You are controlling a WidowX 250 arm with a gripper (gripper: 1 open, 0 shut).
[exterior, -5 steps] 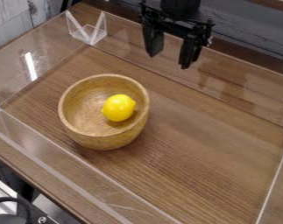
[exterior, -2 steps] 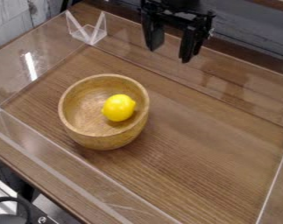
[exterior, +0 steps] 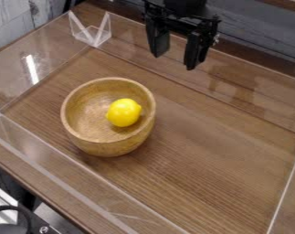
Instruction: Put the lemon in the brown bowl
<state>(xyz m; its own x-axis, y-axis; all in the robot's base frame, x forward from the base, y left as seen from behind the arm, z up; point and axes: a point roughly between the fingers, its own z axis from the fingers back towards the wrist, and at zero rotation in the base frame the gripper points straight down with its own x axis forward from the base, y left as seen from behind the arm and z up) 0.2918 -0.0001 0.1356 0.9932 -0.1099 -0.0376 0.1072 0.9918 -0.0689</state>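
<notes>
The wooden desk (exterior: pixel 198 146) is running past the picture's edges. The brown bowl (exterior: pixel 107 119) is standing on it, its floor partly hidden by the lemon. The black gripper (exterior: pixel 183 61) is hanging near the far side, wide open and holding nothing, its upper part cut off. The yellow lemon (exterior: pixel 124 112) is resting inside the bowl, its underside hidden. Dark cables (exterior: pixel 18 212) are leaving the lower left corner.

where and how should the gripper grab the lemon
Best from straight above, I'd say: the lemon sits inside the bowl, whose wall rings it and would block a side approach. Close the fingers on opposite sides of its round middle, as it has no handle. It lies nearer the bowl's right wall in the picture, so that side probably needs the most care.
</notes>
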